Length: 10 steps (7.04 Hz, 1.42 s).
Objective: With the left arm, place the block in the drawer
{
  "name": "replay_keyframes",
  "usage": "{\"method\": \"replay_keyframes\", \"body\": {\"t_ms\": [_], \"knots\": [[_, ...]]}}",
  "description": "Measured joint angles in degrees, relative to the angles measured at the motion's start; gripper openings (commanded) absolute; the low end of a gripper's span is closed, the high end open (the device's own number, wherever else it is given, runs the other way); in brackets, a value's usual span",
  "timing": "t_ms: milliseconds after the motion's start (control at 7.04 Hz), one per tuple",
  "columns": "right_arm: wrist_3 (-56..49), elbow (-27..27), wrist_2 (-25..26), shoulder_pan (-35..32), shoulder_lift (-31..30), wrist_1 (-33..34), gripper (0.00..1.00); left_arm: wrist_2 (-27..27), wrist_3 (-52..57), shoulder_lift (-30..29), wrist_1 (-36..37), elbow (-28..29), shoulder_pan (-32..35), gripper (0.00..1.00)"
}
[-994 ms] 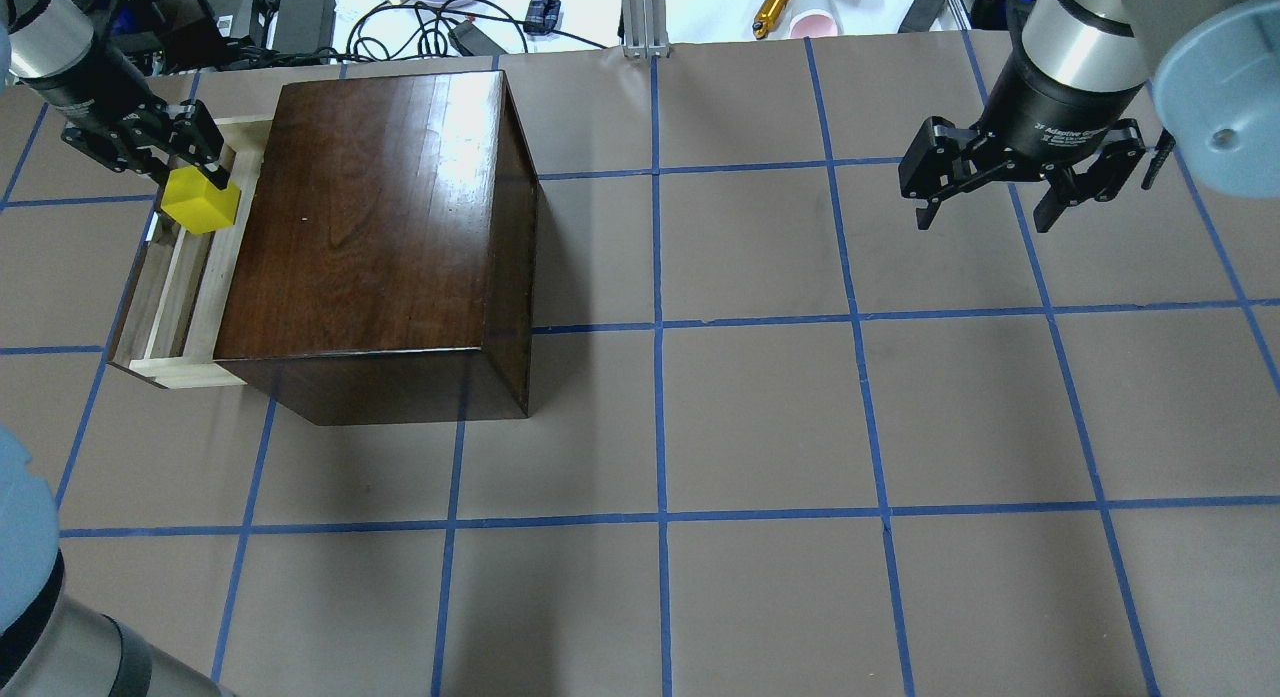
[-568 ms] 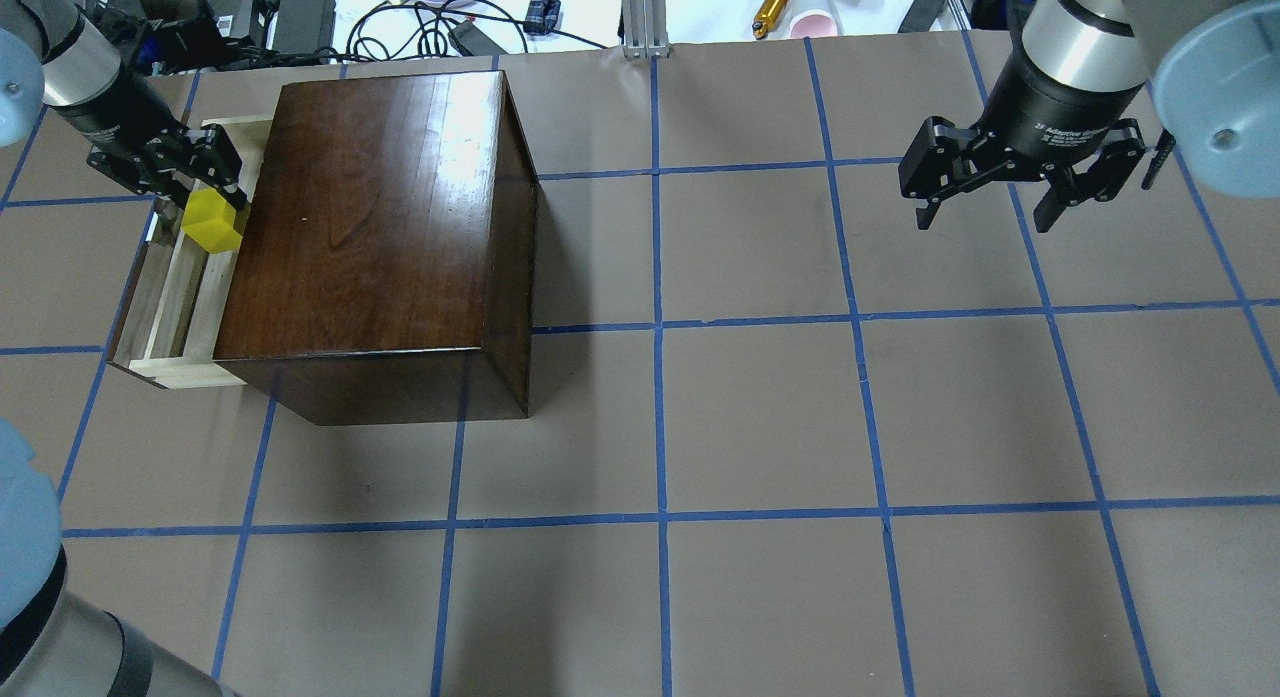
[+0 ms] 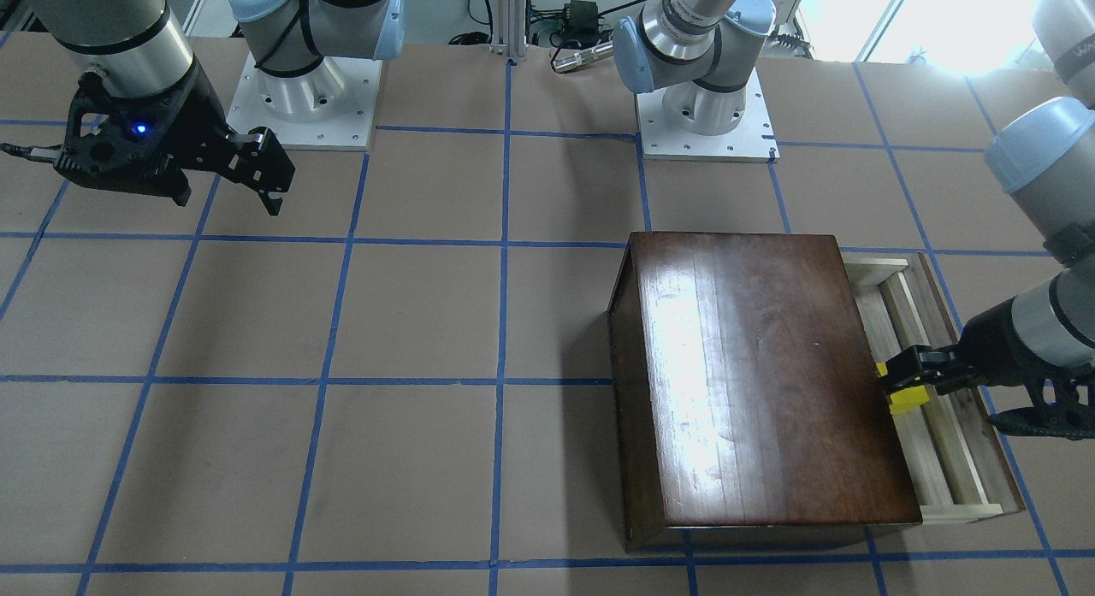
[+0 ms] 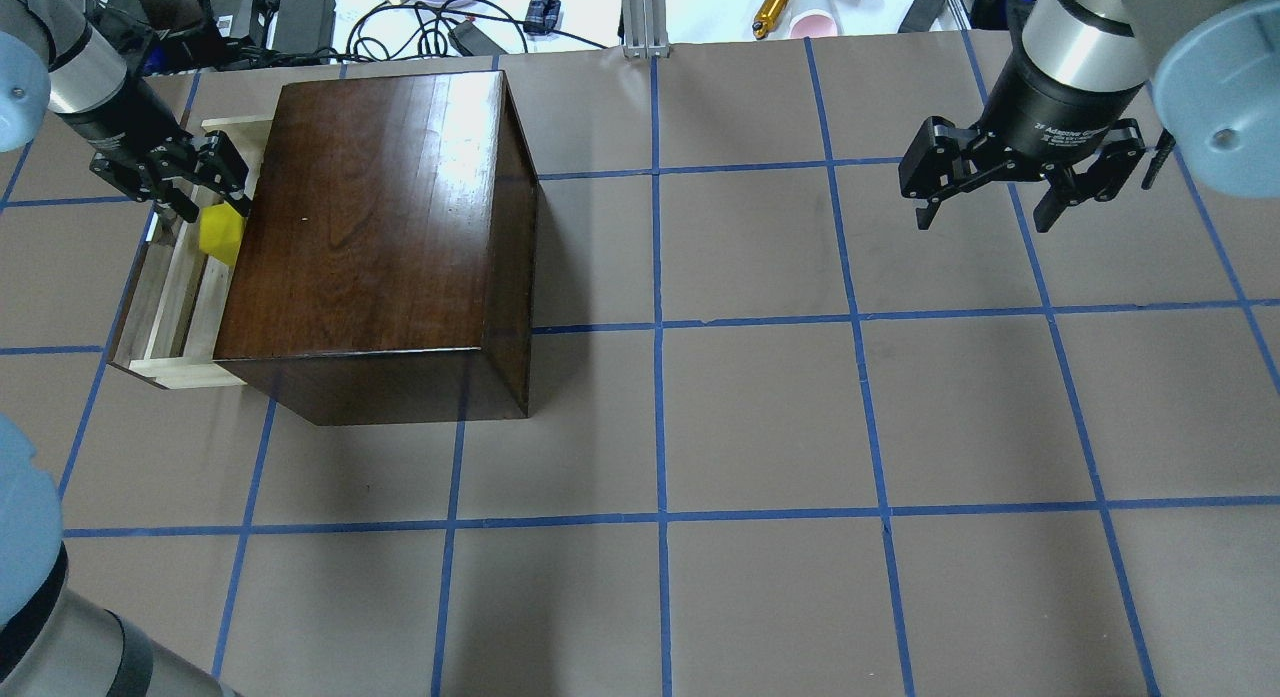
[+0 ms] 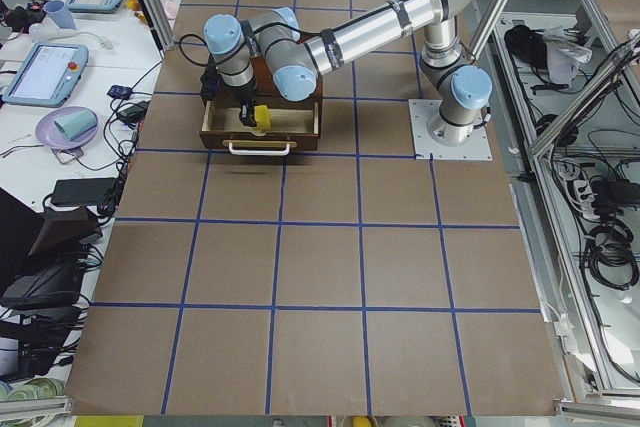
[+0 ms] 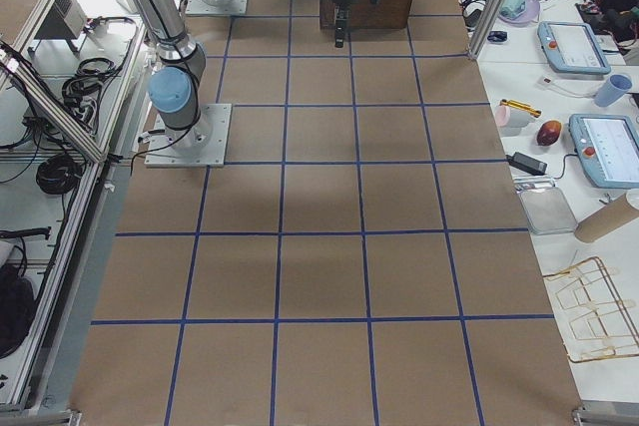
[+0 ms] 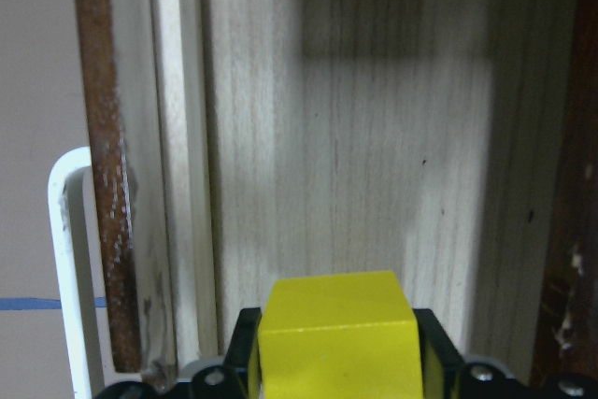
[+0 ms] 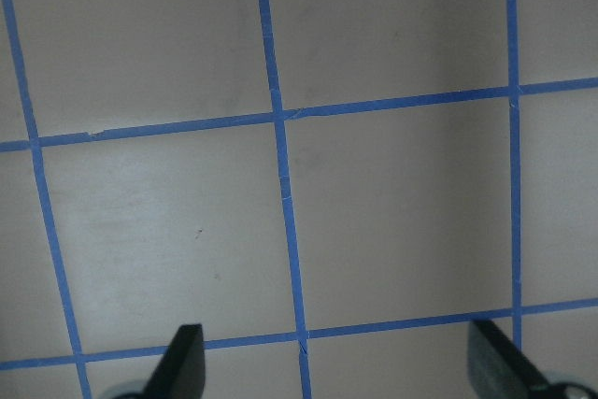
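Yellow block (image 4: 221,233), between the left gripper's opening fingers, is in the open drawer (image 4: 168,299) beside the dark wooden box (image 4: 370,217); the left wrist view shows the pale drawer floor ahead. The right gripper (image 4: 985,209) hangs wide, well apart.

One yellow block (image 4: 220,235), one drawer (image 4: 170,302) with one metal pull (image 5: 260,149), and one dark wooden box (image 4: 370,217)

Two robot arms: the left arm (image 3: 1039,322) and the right arm (image 3: 111,32)

Two white mounts under them: the left base plate (image 3: 753,143) and the right base plate (image 3: 257,126)

Two black grippers, the left gripper (image 4: 213,209) and the right gripper (image 4: 985,217), with two fingers each

On the side bench, two tablets: a far tablet (image 6: 574,45) and a near tablet (image 6: 603,152)
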<state>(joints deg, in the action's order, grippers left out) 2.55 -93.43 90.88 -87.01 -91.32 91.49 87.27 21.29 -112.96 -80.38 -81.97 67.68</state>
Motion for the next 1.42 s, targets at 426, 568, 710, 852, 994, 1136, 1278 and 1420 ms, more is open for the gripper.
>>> {"method": "replay_keyframes", "body": {"t_ms": [426,568,710,852,994,1136,1278,1420], "knots": [[0.0,0.0,0.0,0.0,0.0,0.0,1.0,0.2,-0.1,0.5,-0.3,0.4,-0.4,1.0],[0.0,0.0,0.0,0.0,0.0,0.0,1.0,0.3,-0.1,1.3,-0.8,0.8,-0.6,1.0],[0.0,0.0,0.0,0.0,0.0,0.0,1.0,0.4,-0.1,2.4,-1.2,1.1,-0.6,1.0],[0.0,0.0,0.0,0.0,0.0,0.0,1.0,0.5,-0.1,4.2,-1.8,1.3,-0.3,1.0],[0.0,0.0,0.0,0.0,0.0,0.0,1.0,0.6,-0.5,6.7,-2.9,1.3,0.2,1.0],[0.0,0.0,0.0,0.0,0.0,0.0,1.0,0.6,-1.0,9.7,-4.9,1.3,0.5,1.0],[0.0,0.0,0.0,0.0,0.0,0.0,1.0,0.5,-1.3,12.7,-7.1,1.2,0.7,1.0],[0.0,0.0,0.0,0.0,0.0,0.0,1.0,0.4,-1.4,15.5,-8.6,0.8,0.8,1.0]]}}
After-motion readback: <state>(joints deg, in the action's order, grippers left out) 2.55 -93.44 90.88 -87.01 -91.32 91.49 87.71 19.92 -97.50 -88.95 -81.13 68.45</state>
